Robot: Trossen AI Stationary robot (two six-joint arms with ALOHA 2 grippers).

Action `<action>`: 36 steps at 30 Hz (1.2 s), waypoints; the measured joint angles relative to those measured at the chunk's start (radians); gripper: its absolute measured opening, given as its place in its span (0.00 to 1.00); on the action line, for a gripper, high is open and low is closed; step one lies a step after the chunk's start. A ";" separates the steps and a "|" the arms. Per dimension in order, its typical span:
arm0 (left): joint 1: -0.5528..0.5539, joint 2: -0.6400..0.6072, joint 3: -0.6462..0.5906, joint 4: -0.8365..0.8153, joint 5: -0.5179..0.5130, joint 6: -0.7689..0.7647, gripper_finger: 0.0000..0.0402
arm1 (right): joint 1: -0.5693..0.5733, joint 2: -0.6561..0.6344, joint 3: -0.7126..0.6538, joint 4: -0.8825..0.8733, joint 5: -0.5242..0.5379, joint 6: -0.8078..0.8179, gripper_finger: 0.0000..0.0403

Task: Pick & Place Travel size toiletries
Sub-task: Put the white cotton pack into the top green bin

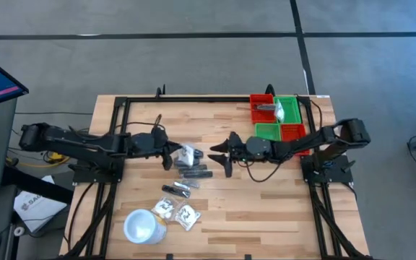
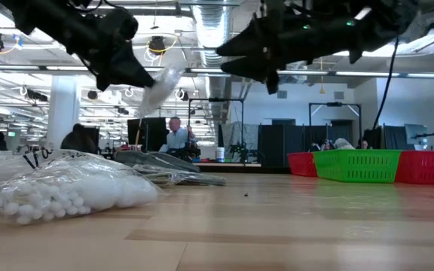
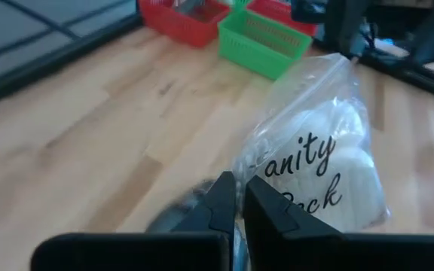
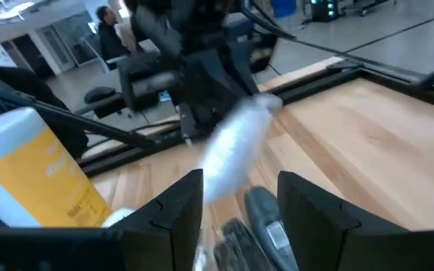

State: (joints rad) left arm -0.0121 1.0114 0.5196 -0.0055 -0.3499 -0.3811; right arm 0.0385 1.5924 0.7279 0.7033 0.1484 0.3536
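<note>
While the left tool (image 3: pixel 236 197) pinches it, the sachet (image 3: pixel 319 162) hangs clear — white-filled, black-lettered.

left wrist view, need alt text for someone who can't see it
The left gripper, fingers shut, holds a clear plastic sachet with white contents and dark lettering above a wooden table. Red and green baskets sit at the far edge.

Evenly bright from ceiling strip lights (image 2: pixel 66 71) at eleven o'clock; soft shadows only. Motion-blurred sachet (image 4: pixel 236 147), out-of-focus fingers (image 3: pixel 228 207) at six o'clock.
</note>
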 joint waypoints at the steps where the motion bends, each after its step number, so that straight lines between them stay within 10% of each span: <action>1: -0.003 0.014 0.003 0.003 -0.006 0.007 0.01 | -0.009 0.005 0.005 -0.011 -0.011 0.010 0.40; 20: -0.035 0.335 0.214 0.088 -0.140 0.186 0.01 | -0.061 0.046 0.041 -0.027 -0.073 0.069 0.39; 29: -0.040 0.332 0.214 0.110 -0.140 0.197 0.01 | -0.081 0.046 0.041 -0.049 -0.073 0.033 0.03; 36: -0.040 0.332 0.214 0.109 -0.137 0.225 0.05 | -0.087 0.046 0.042 -0.073 -0.073 0.012 0.00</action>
State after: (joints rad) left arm -0.0525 1.3437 0.7338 0.1040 -0.4866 -0.1558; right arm -0.0488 1.6379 0.7696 0.6308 0.0753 0.3660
